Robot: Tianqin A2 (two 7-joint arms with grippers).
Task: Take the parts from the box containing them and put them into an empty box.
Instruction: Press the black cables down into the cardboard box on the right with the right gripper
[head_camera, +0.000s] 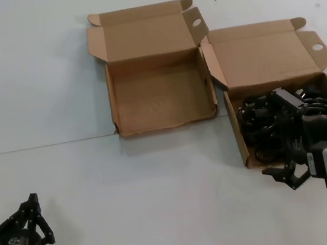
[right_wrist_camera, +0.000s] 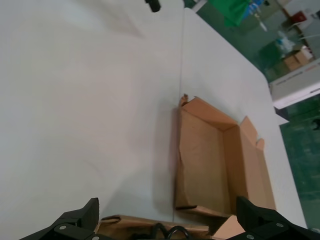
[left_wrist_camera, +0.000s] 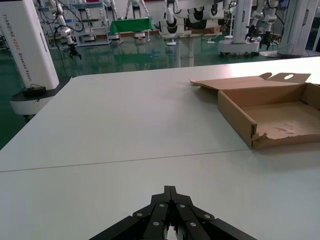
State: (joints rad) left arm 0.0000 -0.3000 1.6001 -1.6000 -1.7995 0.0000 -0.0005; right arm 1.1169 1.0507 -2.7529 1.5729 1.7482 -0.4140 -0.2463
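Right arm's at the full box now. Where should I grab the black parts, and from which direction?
Come straight down from above: the box containing them has walls all round. The parts lie as a tangled black pile, so pinch a raised loop near the middle. The right gripper, fingers spread, sits at the front wall.

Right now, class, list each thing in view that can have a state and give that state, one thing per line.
Wider cardboard box: lid open, black parts inside.
Black parts: piled in the wider box, none lifted out.
Squarer cardboard box: lid open, empty, front wall dented.
Right gripper: open, by the front wall of the wider box, holding nothing.
Left gripper: shut, parked low at the robot's left, holding nothing.
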